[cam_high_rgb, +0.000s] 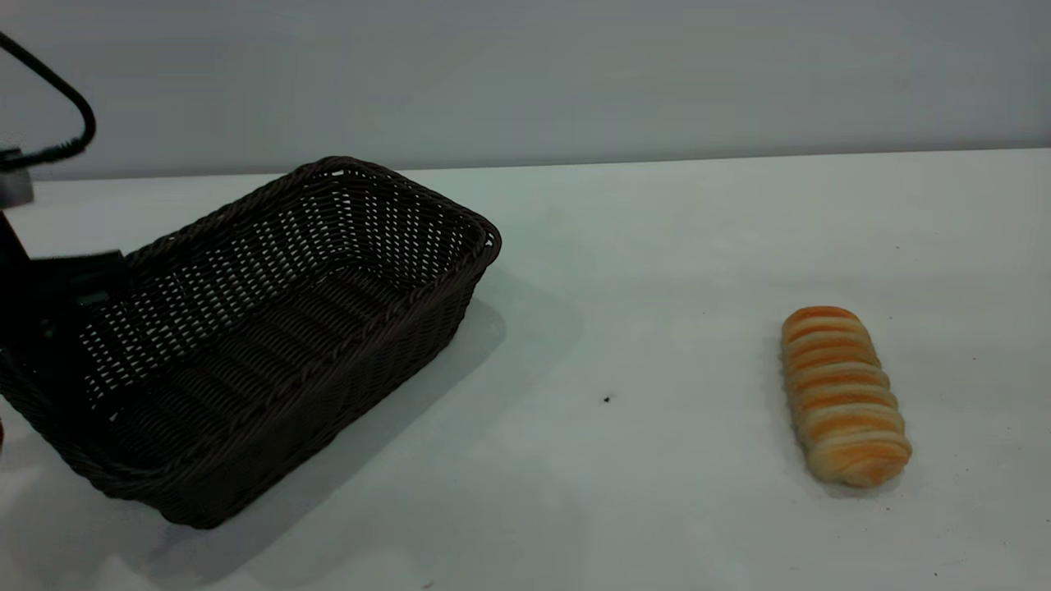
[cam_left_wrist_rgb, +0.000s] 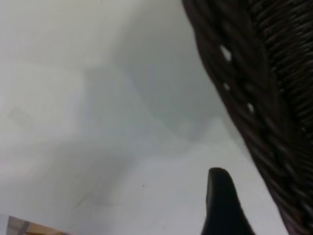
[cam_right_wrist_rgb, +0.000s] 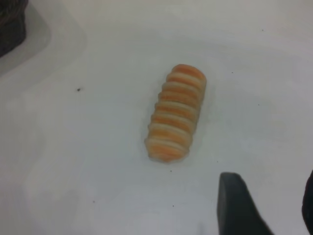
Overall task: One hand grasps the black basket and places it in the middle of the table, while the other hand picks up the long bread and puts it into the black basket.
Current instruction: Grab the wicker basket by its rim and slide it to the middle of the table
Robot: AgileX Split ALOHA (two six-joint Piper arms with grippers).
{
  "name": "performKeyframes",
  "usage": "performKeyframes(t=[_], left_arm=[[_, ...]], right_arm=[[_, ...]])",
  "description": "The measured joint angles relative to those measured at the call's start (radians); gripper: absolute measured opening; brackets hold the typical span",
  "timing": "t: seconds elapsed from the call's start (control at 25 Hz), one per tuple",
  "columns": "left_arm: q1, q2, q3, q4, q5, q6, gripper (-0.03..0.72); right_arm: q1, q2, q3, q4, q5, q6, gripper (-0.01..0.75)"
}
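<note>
The black basket (cam_high_rgb: 271, 328) stands on the left part of the white table (cam_high_rgb: 657, 246), set at an angle. My left gripper (cam_high_rgb: 57, 295) is at the basket's left end, at the rim. In the left wrist view one dark finger (cam_left_wrist_rgb: 222, 205) stands outside the woven wall (cam_left_wrist_rgb: 264, 98) with a strip of table between them; the other finger is hidden. The long bread (cam_high_rgb: 844, 394) lies on the table at the right, apart from the basket. In the right wrist view my right gripper (cam_right_wrist_rgb: 274, 205) hovers open and empty beside the bread (cam_right_wrist_rgb: 175, 113).
A small dark speck (cam_high_rgb: 607, 399) lies on the table between basket and bread. A black cable (cam_high_rgb: 66, 107) loops above the left arm. A grey wall runs behind the table's far edge.
</note>
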Motion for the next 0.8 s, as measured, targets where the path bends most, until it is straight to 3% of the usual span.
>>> performKeyframes(t=[0.48,0.56,0.8], left_arm=[[0.0,0.132,-0.001,-0.008,-0.13,-0.021,0.494],[0.0,0.145,-0.001,-0.008,-0.147,-0.021,0.441],[0.002,0.146,-0.008,-0.029,-0.235,0.012,0.184]], right_arm=[[0.0,0.0,0.0,0.0,0.0,-0.001,0.315],[0.0,0.0,0.0,0.0,0.0,-0.001,0.315],[0.0,0.0,0.0,0.0,0.0,-0.002,0.315]])
